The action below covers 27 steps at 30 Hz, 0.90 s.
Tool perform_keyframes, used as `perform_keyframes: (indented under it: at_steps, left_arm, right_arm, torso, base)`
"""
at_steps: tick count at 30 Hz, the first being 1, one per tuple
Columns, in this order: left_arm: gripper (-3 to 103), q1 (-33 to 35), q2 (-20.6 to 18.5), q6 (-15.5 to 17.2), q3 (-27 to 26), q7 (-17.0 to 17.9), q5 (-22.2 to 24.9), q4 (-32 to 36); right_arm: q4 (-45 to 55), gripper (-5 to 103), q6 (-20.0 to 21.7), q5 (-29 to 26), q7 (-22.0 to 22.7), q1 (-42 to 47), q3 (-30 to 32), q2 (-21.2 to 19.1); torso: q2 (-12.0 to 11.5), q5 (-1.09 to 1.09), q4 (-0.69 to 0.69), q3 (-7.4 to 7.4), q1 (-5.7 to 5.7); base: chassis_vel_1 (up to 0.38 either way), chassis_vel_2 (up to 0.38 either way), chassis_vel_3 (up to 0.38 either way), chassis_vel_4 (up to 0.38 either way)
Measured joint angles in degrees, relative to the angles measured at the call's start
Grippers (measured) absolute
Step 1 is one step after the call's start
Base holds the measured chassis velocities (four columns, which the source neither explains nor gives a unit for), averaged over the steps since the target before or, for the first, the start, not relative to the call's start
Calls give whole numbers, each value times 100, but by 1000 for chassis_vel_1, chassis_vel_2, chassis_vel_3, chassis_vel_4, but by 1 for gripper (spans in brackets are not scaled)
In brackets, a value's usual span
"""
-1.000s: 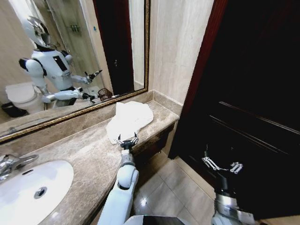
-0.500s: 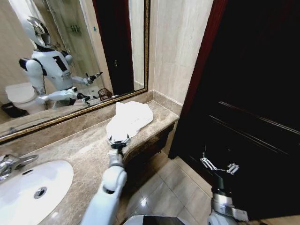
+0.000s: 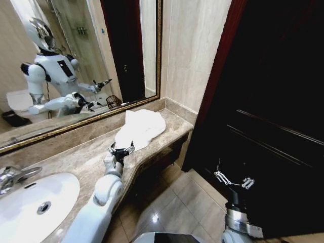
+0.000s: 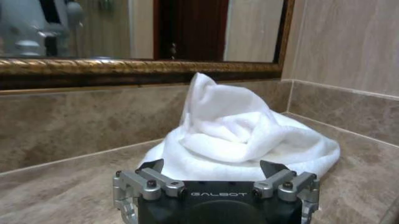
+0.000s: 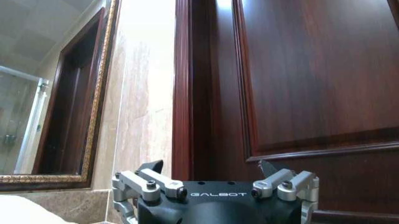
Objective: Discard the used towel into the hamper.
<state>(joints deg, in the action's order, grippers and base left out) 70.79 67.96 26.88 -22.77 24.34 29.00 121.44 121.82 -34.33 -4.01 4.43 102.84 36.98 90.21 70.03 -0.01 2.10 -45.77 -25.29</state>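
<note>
- the dark wooden door (image 3: 273,101) fills the right of the room, tall and panelled, with a reddish frame.
- the mirror (image 3: 71,55) in its gilt frame runs along the wall above the table, and in it the robot's reflection shows beside a small dark wire basket, the hamper (image 3: 113,102), seen as a reflection.
- the marble table (image 3: 91,162) carries a white basin (image 3: 35,200) at its near left end.
- the white towel (image 3: 140,127) lies crumpled in a heap at the far end of the table, against the backsplash near the corner.
- the left hand (image 3: 121,150) sits low over the table at the towel's near edge, fingers spread apart and holding nothing.
- the right hand (image 3: 233,179) hangs in front of the door, above the tiled floor (image 3: 182,202), fingers spread wide and empty.
</note>
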Motion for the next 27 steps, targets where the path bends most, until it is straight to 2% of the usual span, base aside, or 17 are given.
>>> perform_keyframes:
  at_steps: [11,14,20,27]
  left_arm:
    - [100,-893,-207,416,235,192,683,-440]
    - [100,-1401,-343,576,408,317,981,-678]
    - [100,-1880,-430,704,561,483,1273,-959]
    - [100,-2390,-565,861,936,697,1847,-1211]
  right_arm:
    - [-42,100,16,18,19,-19,3,21]
    - [-48,100,38,24,21,-35,-12,20]
    - [-29,100,39,23,21,-20,-23,21]
    - [-9,100,39,15,30,-12,-9,12]
  torso:
    - [0,0,0,0,0]
    - [0,0,0,0,0]
    - [0,0,0,-1,0]
    - [0,1,0,-1,0]
  base:
    - [0,0,0,0]
    - [0,0,0,0]
    - [0,0,0,0]
    - [0,0,0,0]
